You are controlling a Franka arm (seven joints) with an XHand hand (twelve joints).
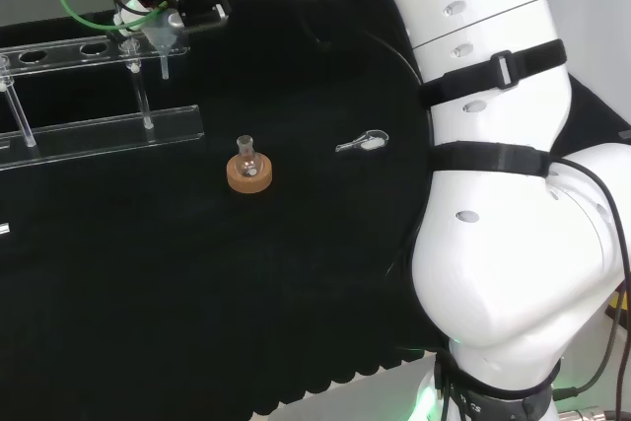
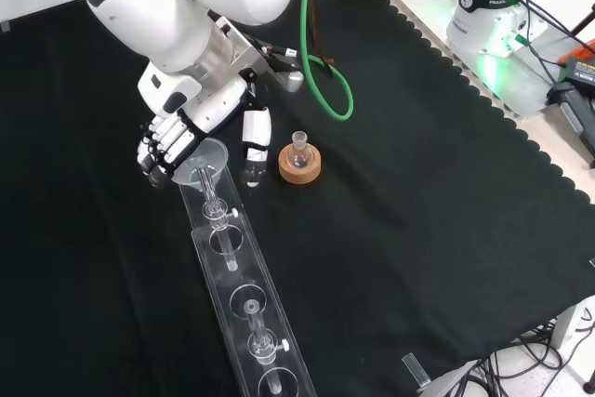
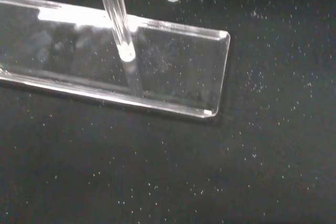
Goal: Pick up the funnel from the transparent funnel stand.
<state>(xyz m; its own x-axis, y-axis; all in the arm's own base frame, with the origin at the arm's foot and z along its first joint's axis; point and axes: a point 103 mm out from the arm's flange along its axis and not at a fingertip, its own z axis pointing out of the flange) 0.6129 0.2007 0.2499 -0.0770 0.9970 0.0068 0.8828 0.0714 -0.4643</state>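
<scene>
Hand: the hand sits at the funnel's rim, fingers at one side and thumb standing clear on the other, open and not pinching it.
Funnel: the funnel stands in the end hole of the transparent funnel stand, stem down.
Stand's purpose: holes keep funnels upright, probably.
Writing: none readable.
</scene>
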